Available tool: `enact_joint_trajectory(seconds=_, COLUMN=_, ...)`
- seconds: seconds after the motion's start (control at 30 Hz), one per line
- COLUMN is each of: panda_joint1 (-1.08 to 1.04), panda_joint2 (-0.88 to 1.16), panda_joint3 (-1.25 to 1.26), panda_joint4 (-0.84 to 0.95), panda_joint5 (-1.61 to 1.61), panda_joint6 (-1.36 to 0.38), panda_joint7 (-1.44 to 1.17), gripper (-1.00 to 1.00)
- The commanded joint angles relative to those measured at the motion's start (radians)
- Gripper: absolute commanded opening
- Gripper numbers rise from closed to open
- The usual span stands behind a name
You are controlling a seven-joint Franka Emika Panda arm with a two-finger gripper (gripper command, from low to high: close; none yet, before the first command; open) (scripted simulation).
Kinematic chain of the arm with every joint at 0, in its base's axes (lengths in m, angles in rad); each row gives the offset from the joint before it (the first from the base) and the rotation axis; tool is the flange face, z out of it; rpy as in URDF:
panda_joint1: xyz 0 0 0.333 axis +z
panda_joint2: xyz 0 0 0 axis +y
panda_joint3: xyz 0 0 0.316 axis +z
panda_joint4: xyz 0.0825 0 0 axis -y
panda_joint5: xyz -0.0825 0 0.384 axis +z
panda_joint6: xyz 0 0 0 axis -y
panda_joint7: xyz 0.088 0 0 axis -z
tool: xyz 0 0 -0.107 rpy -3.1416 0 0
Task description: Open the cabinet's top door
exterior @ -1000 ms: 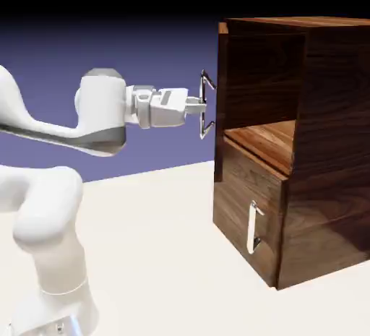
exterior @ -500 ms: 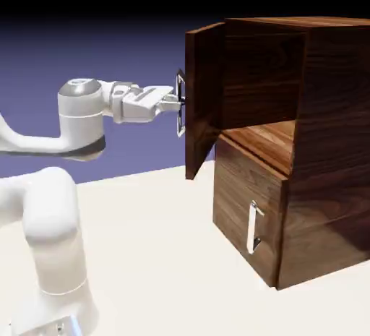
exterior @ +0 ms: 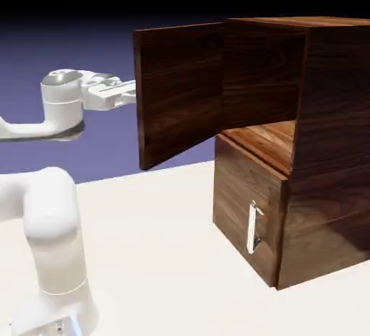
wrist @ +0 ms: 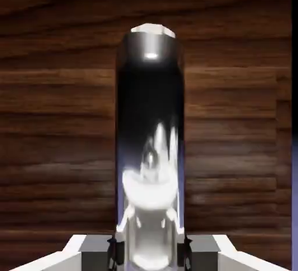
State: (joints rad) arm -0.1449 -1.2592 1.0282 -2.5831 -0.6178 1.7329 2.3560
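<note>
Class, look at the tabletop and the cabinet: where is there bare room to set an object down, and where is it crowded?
Free: the table between the robot's base and the cabinet, and the shelf behind the swung-out top door. Crowded: at the door's outer face, where the claw grips the handle.

Your top door [exterior: 179, 92] has swung much wider than a second ago: then it already stood open, edge-on to the view, half a second ago it stood wider, and now its free edge reaches left of frame centre. The tool [exterior: 132, 94] has drawn back toward the left of the frame with the handle [wrist: 150, 141], and the panel now hides its tips there.
</note>
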Motion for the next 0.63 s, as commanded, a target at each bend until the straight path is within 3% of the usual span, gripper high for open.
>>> enact_joint_trajectory(seconds=0.0, panda_joint1=-0.027, panda_joint2=0.008, panda_joint3=0.027, panda_joint4=0.036, panda_joint5=0.019, panda_joint6=-0.040, panda_joint7=-0.002, gripper=-1.00)
enact_joint_trajectory(seconds=0.57, panda_joint1=-0.526, panda_joint2=0.025, panda_joint3=0.322, panda_joint4=0.626, panda_joint5=0.194, panda_joint6=-0.566, panda_joint7=-0.073, gripper=-1.00)
enact_joint_trajectory(seconds=0.6, panda_joint1=-0.526, panda_joint2=0.025, panda_joint3=0.322, panda_joint4=0.626, panda_joint5=0.194, panda_joint6=-0.566, panda_joint7=-0.073, gripper=1.00)
